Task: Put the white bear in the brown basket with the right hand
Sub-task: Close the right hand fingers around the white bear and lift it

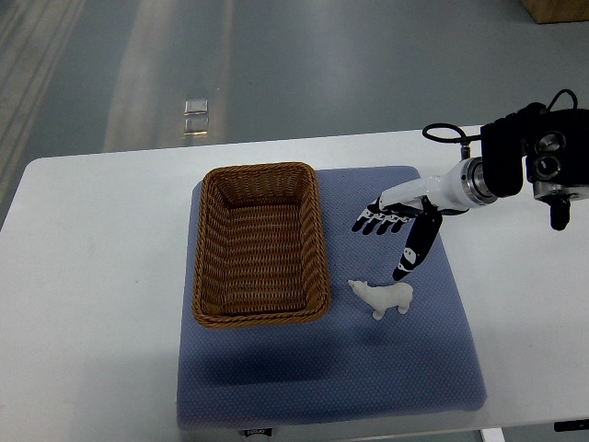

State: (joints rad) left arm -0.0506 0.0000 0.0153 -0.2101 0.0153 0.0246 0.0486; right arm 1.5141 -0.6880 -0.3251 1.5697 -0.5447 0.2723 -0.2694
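The white bear [384,298] lay on its side on the blue mat [405,368], just beside the right long wall of the brown basket [260,245] but not touching it, its head pointing toward the basket. The basket sat on the mat's left half, its inside bare. Above the bear hovered the right hand [394,230] — fingers spread and relaxed, holding nothing, the four fingers [373,221] reaching left toward the basket and the thumb [409,256] angled down toward the bear, its tip near the bear but apart from it. The arm came in from the right edge over the white surface [101,276], with a black camera-like housing [538,161] and a looped cable [446,133] behind the wrist. Nothing lay between hand and bear, nor between bear and basket — only open mat. On the grey floor beyond the surface's far edge a small shiny plate [195,117] showed.
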